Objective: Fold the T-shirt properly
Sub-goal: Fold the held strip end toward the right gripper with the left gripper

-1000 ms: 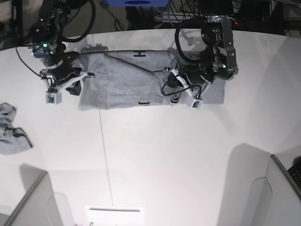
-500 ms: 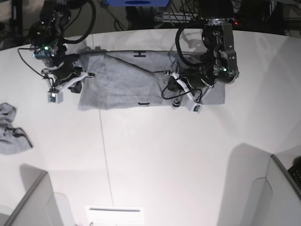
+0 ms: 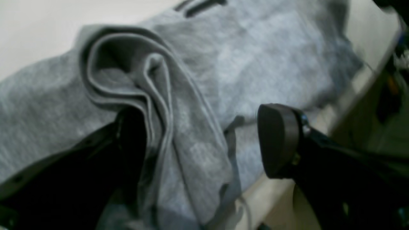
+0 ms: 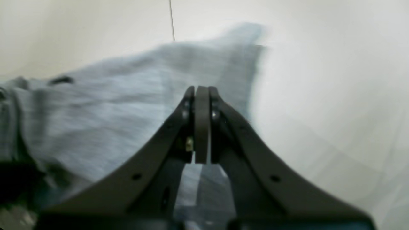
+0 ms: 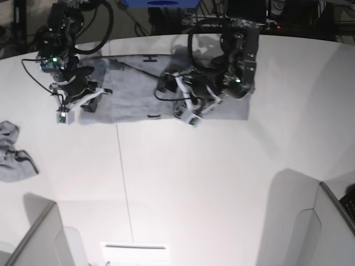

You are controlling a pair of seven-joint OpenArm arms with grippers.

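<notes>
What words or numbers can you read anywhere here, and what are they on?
None can be read.
T-shirt: a few short black marks show along its edges, one near the top edge and one near the bottom edge in the base view, more in the left wrist view; they are folded under and too blurred to read.
Table: no text.
Small grey cloth at the edge: no text visible.

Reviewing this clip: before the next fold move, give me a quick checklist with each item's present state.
1. Left gripper open: ok; fingers clear of the folded edge: not yet.
2. Right gripper shut: ok; cloth pinched between its fingers: no.
3. T-shirt lying flat: not ok, a bunched fold stands up.
4. T-shirt fully on the table: ok.
5. Small grey cloth away from the work: ok.
</notes>
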